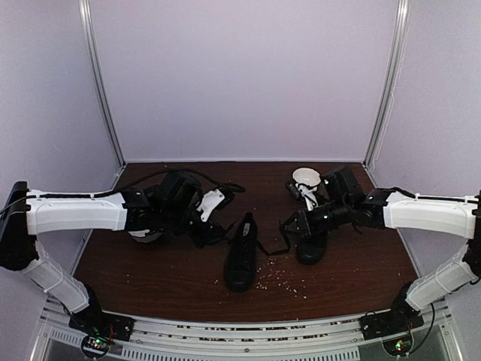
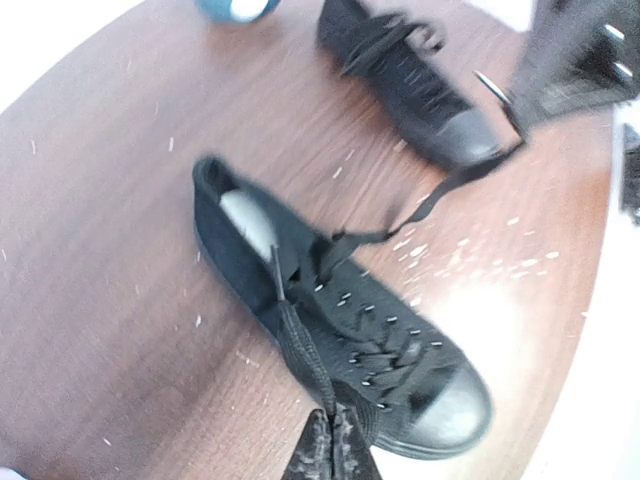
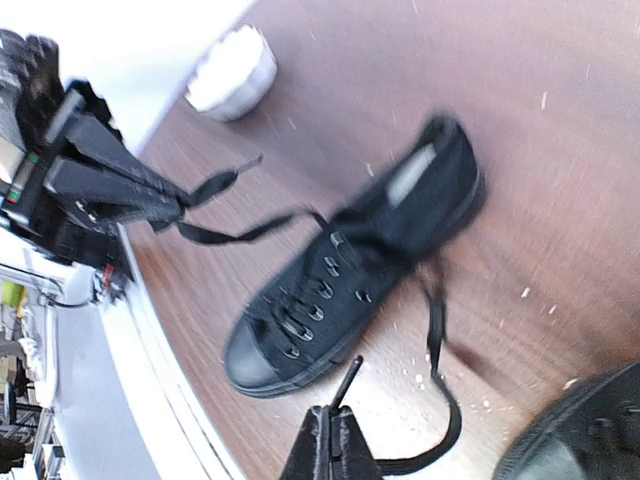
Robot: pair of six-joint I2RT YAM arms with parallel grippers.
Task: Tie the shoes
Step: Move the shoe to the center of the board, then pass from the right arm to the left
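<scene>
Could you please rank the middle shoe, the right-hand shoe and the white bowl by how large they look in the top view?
1. Middle shoe.
2. Right-hand shoe, partly hidden under the right arm, so its rank is unsure.
3. White bowl.

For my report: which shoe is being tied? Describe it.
On the brown table, look at the centre. Take the middle shoe: its laces run to the left hand and right hand, unlike the shoe under the right arm.
</scene>
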